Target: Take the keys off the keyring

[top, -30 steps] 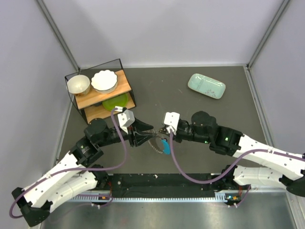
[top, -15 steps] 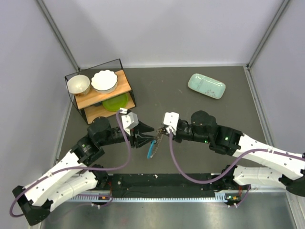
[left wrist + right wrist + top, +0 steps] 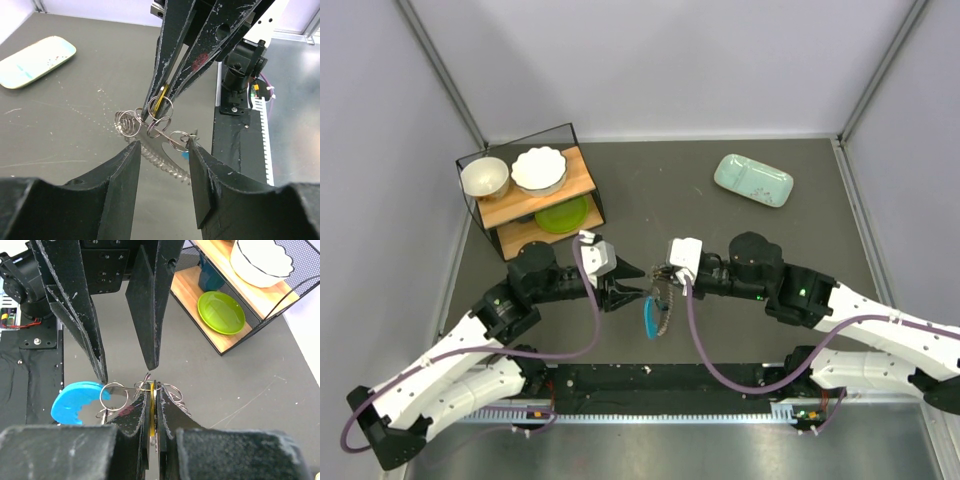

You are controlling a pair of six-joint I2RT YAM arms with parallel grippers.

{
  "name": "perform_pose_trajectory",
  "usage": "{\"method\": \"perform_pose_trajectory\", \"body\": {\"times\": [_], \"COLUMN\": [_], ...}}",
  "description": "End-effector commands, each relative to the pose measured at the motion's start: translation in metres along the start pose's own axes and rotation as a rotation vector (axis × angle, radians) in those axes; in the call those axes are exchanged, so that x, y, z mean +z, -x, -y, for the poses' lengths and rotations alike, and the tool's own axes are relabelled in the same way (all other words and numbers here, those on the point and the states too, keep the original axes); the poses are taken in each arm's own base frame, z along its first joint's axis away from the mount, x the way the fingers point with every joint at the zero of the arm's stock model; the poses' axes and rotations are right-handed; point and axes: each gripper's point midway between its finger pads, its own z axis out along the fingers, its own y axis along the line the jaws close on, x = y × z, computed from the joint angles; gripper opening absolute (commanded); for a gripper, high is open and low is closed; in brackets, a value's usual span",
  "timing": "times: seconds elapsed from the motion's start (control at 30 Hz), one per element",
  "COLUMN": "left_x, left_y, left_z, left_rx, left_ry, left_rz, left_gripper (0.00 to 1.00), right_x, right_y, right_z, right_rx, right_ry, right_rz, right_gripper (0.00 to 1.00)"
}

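Arms angled inward, nearly meeting, right hand pinching the keys, left hand open beside them.

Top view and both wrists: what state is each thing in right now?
Left gripper: open, fingers astride the keyring.
Right gripper: shut on the brass key.
Brass key: pinched edge-on, on its ring.
Blue key: dangling on its ring.
Keyring: slack, hanging under the right gripper.
Bowls: upright on the rack's top shelf.
Green plate: flat on the lower shelf.
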Motion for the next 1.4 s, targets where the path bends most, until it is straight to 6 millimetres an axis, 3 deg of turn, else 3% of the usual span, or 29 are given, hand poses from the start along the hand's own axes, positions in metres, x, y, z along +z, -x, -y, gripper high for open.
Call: {"method": "perform_pose_trajectory", "body": {"times": [0.0, 0.2, 0.57, 0.97, 1.37], "left_x": [-0.01, -0.011, -0.006, -0.001, 0.002], "left_y": [0.034, 0.039, 0.037, 0.035, 0.03], "left_z": [-0.001, -0.001, 0.018, 0.015, 0.026], "left_rx": [0.092, 0.099, 0.051, 0.061, 0.012], "left_ry": [0.035, 0.036, -0.085, -0.089, -0.155], "left_rz": [0.084, 0.09, 0.073, 0.064, 0.066], "left_gripper": [0.48, 0.48, 0.47, 0.45, 0.32], "right_x": [-0.006, -0.009, -0.009, -0.008, -0.007], "right_y": [0.036, 0.039, 0.04, 0.04, 0.04], "right_z": [0.004, 0.001, -0.005, -0.009, -0.006], "right_rx": [-0.018, -0.041, -0.052, -0.064, -0.038], "right_ry": [0.0, 0.019, 0.045, 0.065, 0.044], "right_rz": [0.127, 0.142, 0.165, 0.179, 0.178], "right_gripper": [0.0, 0.0, 0.0, 0.0, 0.0]}}
